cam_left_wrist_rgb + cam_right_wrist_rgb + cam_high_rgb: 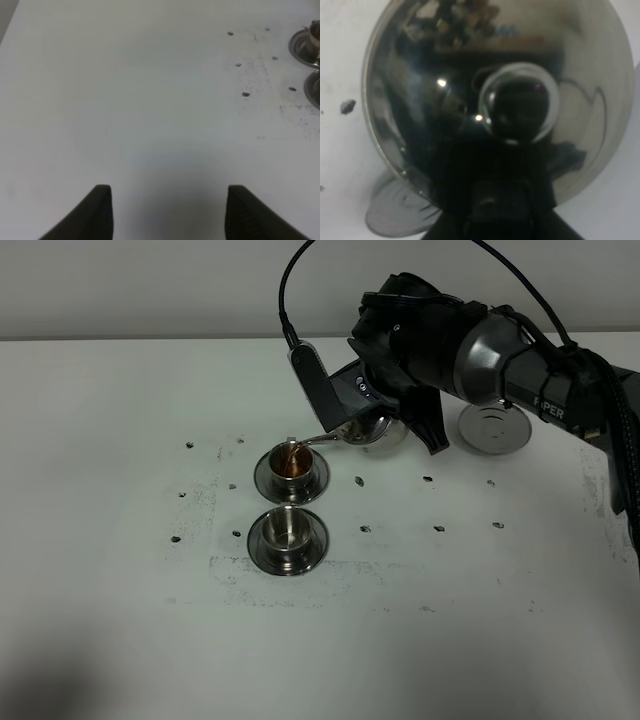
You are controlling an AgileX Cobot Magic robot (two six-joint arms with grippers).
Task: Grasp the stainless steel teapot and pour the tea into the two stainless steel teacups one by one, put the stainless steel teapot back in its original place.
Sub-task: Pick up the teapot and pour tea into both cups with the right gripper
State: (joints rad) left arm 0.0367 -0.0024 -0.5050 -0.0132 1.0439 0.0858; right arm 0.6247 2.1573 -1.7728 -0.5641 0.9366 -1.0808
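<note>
1. The right gripper (390, 405) is clamped shut on the teapot (375, 430), holding it off the table (120, 590) and tipped. The actual grip on the handle is hidden behind the arm.
2. The teapot's long axis runs spout-to-handle across the table. The spout (312, 440) points to the left of the overhead view and sits right over the far teacup (291, 462), which has amber tea in it.
3. What matters next, I reckon: the near teacup (287, 530) is just beside the far one, toward the front edge, and looks empty. The spout only needs a short slide that way, with the same tilt.
4. The coaster disc (493, 428) is bare, off on the other side of the gripper. It's well apart from both cups.
5. The left gripper (167, 215) hangs with fingers spread wide over bare table, holding nothing. It's way off to the side, so the right arm is the nearer one.
6. Looks-wise, the teapot is mirror-shiny steel, squat and rounded, with a ball-shaped lid knob (517, 102).
</note>
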